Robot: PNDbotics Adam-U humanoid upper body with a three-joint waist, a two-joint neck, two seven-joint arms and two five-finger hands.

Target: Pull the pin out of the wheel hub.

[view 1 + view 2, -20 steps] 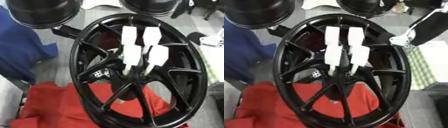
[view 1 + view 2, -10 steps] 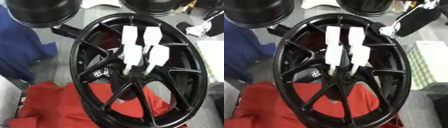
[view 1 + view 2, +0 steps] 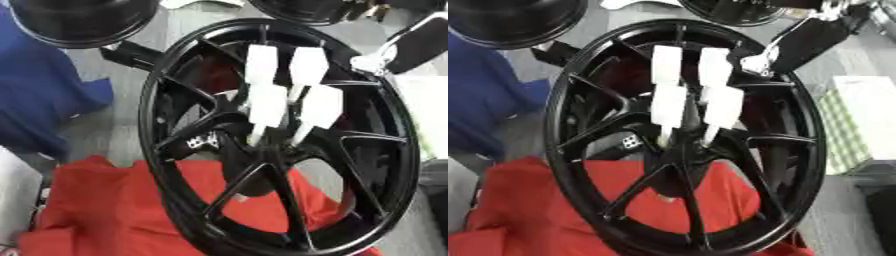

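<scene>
A black spoked wheel (image 3: 798, 165) stands tilted on a red cloth. Several white pins with flat white heads (image 3: 668, 104) and thin stems stick out of its hub (image 3: 682, 150); two heads sit higher (image 3: 713, 67) and two lower. My right hand (image 3: 791, 46) comes in from the upper right, black with a silvery tip, and is over the wheel's upper right rim, just right of the upper pin heads and apart from them. It holds nothing that I can see. My left hand does not show.
Two more black wheels (image 3: 83, 22) lie along the far edge. A blue cloth (image 3: 39, 100) is at the left, the red cloth (image 3: 96, 210) in front. A green-checked pad (image 3: 850, 130) lies to the right of the wheel.
My right arm has swung from the right side up and leftward, and its tip is now at the wheel's upper right rim near the pins. The pins and wheel have not moved.
</scene>
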